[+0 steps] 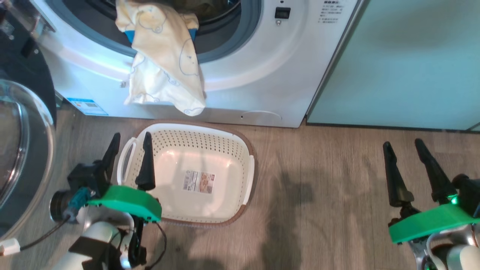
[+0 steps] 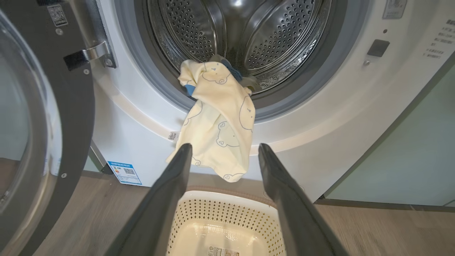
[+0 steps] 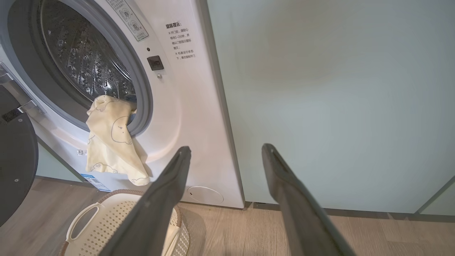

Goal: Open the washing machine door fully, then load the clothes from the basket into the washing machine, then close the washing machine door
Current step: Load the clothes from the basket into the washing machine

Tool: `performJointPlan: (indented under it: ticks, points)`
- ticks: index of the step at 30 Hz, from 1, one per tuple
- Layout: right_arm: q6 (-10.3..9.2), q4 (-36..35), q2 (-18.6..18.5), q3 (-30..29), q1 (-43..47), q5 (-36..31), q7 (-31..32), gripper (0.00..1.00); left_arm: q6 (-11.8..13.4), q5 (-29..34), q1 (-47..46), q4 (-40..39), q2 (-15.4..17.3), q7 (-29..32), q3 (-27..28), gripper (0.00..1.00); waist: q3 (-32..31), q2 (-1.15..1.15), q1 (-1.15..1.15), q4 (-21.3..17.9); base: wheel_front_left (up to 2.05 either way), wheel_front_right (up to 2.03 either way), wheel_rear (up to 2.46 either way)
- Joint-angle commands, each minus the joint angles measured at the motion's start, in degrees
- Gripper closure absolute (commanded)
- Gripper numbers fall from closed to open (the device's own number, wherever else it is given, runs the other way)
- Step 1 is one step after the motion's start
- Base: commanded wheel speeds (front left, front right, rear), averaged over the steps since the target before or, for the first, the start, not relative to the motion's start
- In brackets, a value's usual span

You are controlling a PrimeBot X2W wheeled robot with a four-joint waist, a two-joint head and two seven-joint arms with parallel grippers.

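left gripper [image 1: 132, 135], right gripper [image 1: 402, 143]: fingers apart, empty. clothes [image 1: 165, 56] drape over the washing machine [image 1: 262, 75] mouth's lower edge. Closing the door [image 1: 22, 150] now would likely pinch them.

Home laundry corner — washing machine [image 1: 262, 75], green cabinets [image 1: 405, 63]

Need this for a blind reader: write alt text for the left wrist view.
A pale yellow garment hangs from the drum mouth of the washing machine above the empty basket. The open left hand frames it; the black door stands open at left.
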Motion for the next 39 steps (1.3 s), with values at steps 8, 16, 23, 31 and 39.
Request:
performJointPlan:
  ticks: [8,16,23,31,39]
  points:
    - [0.21,-2.7,-0.5,1.2,1.4,-0.1,0.8,0.0,1.2,0.6,1.1,-3.1,2.0,0.4,1.8,0.0,-2.2,0.0,0.01,-0.2,0.0,0.0,0.0]
    - [0.21,-2.8,-0.2,1.6,2.4,0.1,1.0,0.0,1.5,0.5,1.9,-3.6,2.3,0.8,1.4,0.0,-3.5,0.0,0.01,-0.8,0.0,0.0,0.0]
    - [0.21,-3.5,-0.5,1.8,2.3,-0.2,1.1,0.0,1.2,0.0,1.8,-3.4,2.2,0.7,1.3,0.0,-3.4,0.0,0.01,-0.9,0.0,0.0,0.0]
    - [0.21,-4.7,-0.9,1.8,1.5,-0.6,0.9,0.0,0.7,-0.1,0.4,-2.5,2.0,0.6,1.2,0.0,-2.5,0.0,0.01,-1.7,0.0,0.0,0.0]
    - [0.21,-5.8,-1.0,2.0,0.0,-0.5,0.8,0.0,-1.0,-0.6,-4.5,1.2,1.7,1.2,0.6,0.0,1.4,0.0,0.01,-3.0,0.0,0.0,0.0]
